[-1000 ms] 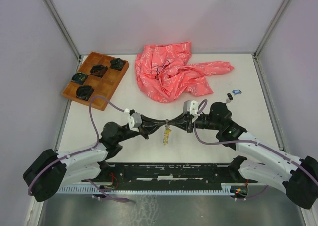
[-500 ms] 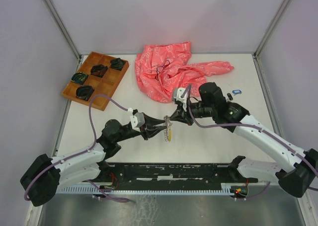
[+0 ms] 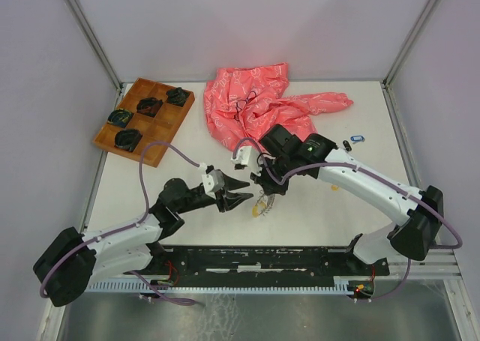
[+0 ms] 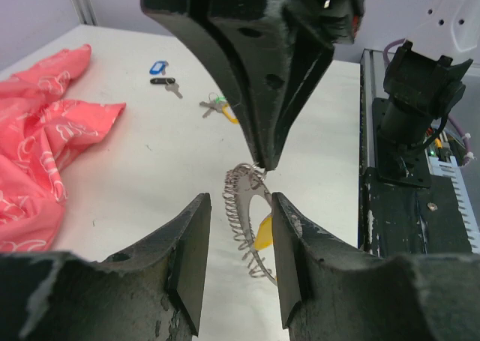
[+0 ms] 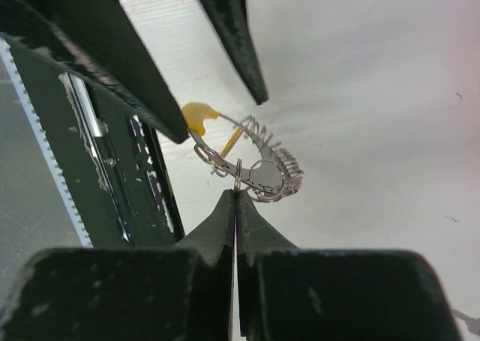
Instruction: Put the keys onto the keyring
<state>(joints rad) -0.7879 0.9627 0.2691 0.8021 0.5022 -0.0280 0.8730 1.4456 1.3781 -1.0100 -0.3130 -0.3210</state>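
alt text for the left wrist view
The right gripper, shut on the keyring, holds it between the open fingers of the left gripper, a yellow-tagged key hanging from it. Behind, a pink cloth and loose keys lie on the white table.

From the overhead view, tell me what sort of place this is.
Probably a lab robot test cell: a white table boxed in by plain walls, two arms bolted at its near edge, staged props like the wooden tray and pink cloth.

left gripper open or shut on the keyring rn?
Open. The left gripper shows a clear gap, fingers either side of the keyring, which the shut right gripper pinches.
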